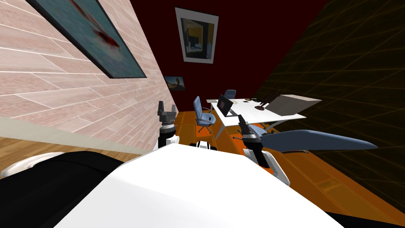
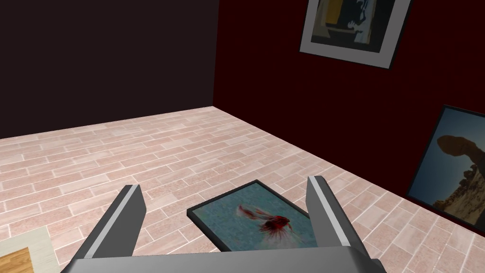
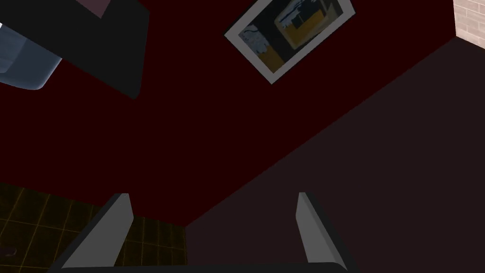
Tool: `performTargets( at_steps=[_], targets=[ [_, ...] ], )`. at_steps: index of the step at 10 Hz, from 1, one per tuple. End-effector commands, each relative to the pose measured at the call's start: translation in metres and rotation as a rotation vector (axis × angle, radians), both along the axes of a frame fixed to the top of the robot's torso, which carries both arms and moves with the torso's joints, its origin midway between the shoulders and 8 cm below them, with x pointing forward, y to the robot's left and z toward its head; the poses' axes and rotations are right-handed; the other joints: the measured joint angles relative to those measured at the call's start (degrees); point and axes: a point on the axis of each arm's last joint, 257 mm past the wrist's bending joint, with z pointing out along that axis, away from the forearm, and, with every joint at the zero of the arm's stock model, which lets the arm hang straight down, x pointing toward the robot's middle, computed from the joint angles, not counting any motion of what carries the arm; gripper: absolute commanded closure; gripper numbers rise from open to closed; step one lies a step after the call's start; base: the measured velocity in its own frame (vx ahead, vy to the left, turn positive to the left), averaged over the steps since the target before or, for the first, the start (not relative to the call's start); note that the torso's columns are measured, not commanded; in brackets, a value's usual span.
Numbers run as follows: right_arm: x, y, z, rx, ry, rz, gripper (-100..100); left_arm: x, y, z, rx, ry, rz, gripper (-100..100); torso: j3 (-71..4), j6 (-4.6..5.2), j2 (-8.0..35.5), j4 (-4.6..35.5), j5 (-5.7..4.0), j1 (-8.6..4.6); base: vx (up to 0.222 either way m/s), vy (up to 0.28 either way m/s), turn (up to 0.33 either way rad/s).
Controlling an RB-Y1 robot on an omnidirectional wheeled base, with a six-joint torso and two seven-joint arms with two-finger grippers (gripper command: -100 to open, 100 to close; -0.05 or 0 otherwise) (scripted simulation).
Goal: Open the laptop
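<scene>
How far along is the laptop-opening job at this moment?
Hardly started. The laptop sits on the white table across the room, its lid seemingly partly raised. Left gripper and right gripper are open, holding nothing. Left: approach the table, reach the lid.

Left tool and right tool are dark boxes with thin grey blades, on white, dark-jointed forearms

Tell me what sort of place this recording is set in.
Probably a home office or study: a white desk bearing a laptop, a blue office chair beside it, and a framed picture on the dark red wall.
</scene>
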Motion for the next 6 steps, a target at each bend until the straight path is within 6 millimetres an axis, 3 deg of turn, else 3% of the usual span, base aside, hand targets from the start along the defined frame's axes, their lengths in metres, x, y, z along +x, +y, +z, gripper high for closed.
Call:
performTargets(
  at_steps=[1,6],
  targets=[
    [0.008,-0.014,-0.015,-0.19,0.037,-0.049,-100,0.0,0.0,0.0,0.0,0.0,0.0,0,-0.01,0.0,-0.02,0.0,0.02,0.07,0.095,0.097,0.009],
    [0.025,-0.057,-0.041,-0.576,0.102,-0.142,-100,0.0,0.0,0.0,0.0,0.0,0.0,0,-0.07,0.0,-0.11,-0.03,-0.02,-0.05,0.11,0.102,0.012]
  ],
)
